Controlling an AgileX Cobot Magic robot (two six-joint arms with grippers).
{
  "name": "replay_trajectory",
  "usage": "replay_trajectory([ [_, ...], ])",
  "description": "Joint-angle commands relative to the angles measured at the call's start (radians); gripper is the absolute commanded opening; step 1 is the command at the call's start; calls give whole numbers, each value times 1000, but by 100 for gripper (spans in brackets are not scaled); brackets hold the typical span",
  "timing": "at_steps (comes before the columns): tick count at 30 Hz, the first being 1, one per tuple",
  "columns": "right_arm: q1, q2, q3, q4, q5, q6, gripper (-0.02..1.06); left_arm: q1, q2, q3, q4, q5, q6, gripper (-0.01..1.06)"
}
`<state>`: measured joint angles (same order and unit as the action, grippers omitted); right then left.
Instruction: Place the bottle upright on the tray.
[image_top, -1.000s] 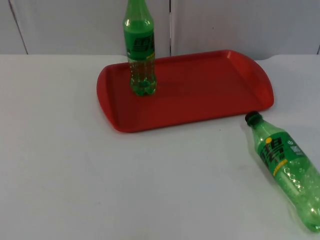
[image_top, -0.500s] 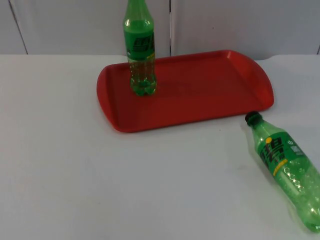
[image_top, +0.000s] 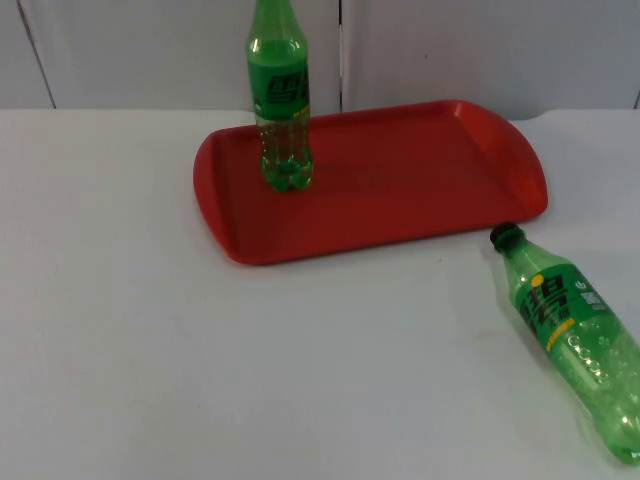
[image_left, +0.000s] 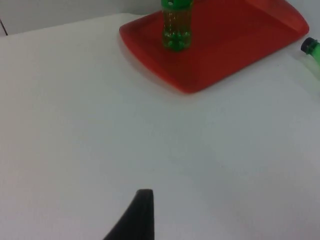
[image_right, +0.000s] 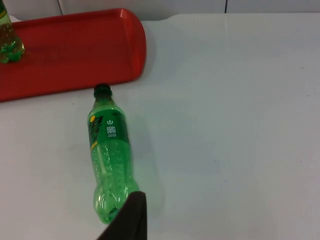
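Observation:
A green bottle (image_top: 280, 100) stands upright on the red tray (image_top: 400, 190), near its back left corner. A second green bottle (image_top: 570, 335) with a black cap lies on its side on the white table at the front right, cap pointing toward the tray's front right corner and a little short of it. In the right wrist view my right gripper (image_right: 127, 220) hovers just in front of the base of the lying bottle (image_right: 109, 155), apart from it. My left gripper (image_left: 137, 220) hangs over bare table, well short of the tray (image_left: 230, 45) and the upright bottle (image_left: 176, 27).
The grey partition wall (image_top: 450, 50) rises right behind the tray. White table top (image_top: 200, 380) stretches across the left and front.

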<state>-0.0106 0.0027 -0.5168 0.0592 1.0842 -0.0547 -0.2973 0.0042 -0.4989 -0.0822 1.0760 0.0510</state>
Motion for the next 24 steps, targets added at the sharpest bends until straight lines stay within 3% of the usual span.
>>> replay_trajectory([
  [1,-6,-3,1,5,-7,-4,105,-4,-4,5,12,-1,-13,105],
  [24,-6,-3,1,5,-7,-4,105,-4,-4,5,11,-1,-15,105],
])
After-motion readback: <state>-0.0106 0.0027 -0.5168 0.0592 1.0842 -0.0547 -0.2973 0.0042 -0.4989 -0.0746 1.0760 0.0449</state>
